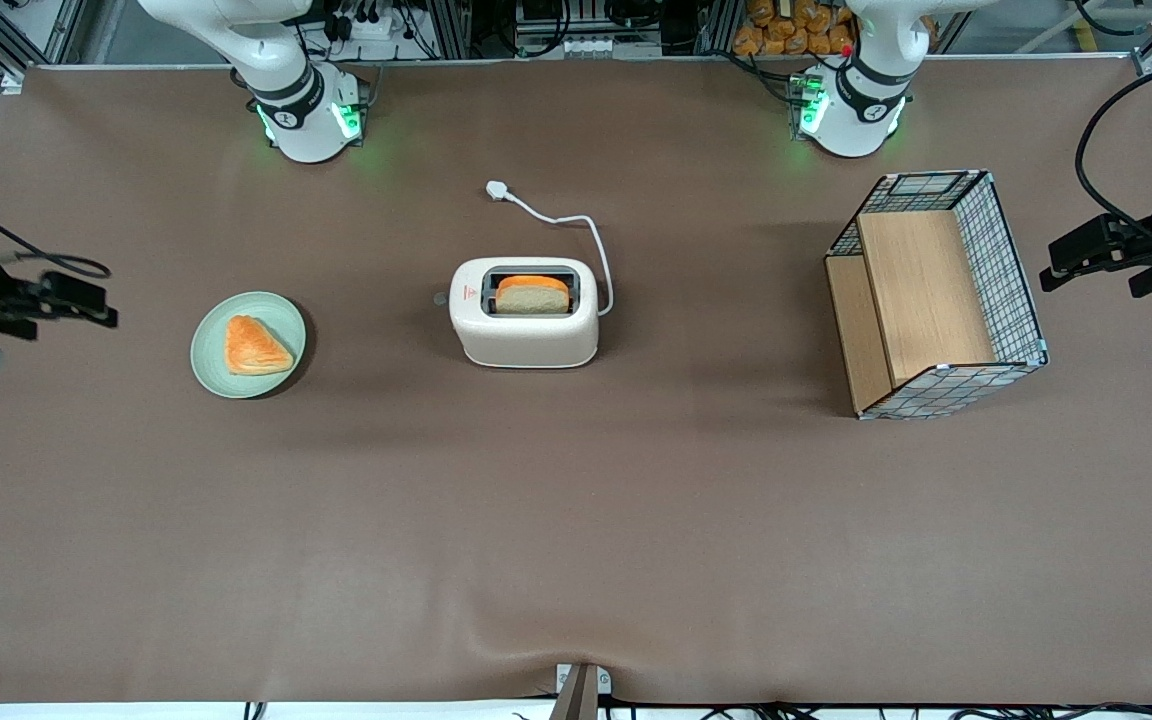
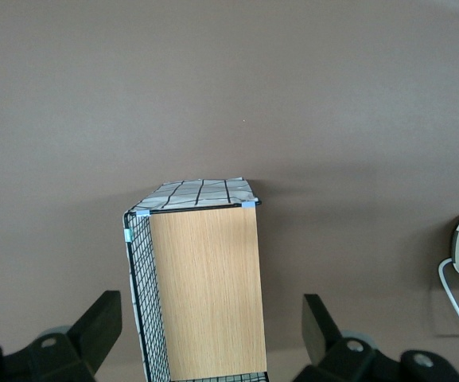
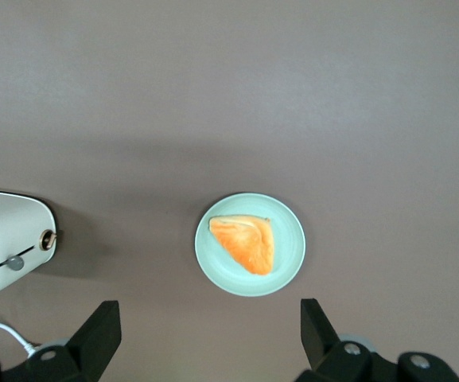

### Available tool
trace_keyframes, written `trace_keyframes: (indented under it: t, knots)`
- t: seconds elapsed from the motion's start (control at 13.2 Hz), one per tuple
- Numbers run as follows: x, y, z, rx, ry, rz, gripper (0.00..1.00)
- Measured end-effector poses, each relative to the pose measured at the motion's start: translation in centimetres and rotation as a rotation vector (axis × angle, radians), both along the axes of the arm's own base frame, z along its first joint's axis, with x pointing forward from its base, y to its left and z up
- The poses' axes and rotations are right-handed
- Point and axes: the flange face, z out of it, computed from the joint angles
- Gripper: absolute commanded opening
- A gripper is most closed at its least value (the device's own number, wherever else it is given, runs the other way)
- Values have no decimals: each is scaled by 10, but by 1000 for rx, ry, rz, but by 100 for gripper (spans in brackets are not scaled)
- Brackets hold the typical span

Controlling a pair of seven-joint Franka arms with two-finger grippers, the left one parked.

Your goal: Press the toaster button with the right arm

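Claw [image 3: 205, 334] spread open, empty, raised over the worktop [image 1: 576, 520] near the plate [image 1: 248, 344]. Button [image 1: 440, 298] on the toaster [image 1: 524, 313] end facing the plate, well apart from the claw.

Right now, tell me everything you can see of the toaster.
The toaster is a white rounded box, plastic by its look, standing upright on the brown table at mid-table. A slice of bread sits in its dark top slot beside a small red mark. The toaster button juts from the narrow end facing the green plate; a slider slot shows on that end too. A white cord with plug trails from the opposite end. The pincer hangs open past the plate, touching nothing.
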Motion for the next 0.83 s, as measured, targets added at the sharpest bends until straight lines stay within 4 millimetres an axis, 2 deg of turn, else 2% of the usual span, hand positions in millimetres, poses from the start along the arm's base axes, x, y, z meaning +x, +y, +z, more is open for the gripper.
trace_keyframes:
  t: [0.15,0.38,0.45,0.61,0.83]
  knots:
    - [-24,-3,20,5,-1,-42,100]
    - [-73,-10,36,9,3,-107,100]
    - [-80,-13,41,8,-6,-123,100]
    - [-81,-18,45,2,-24,-151,100]
    - [-75,-9,51,-18,-21,-207,100]
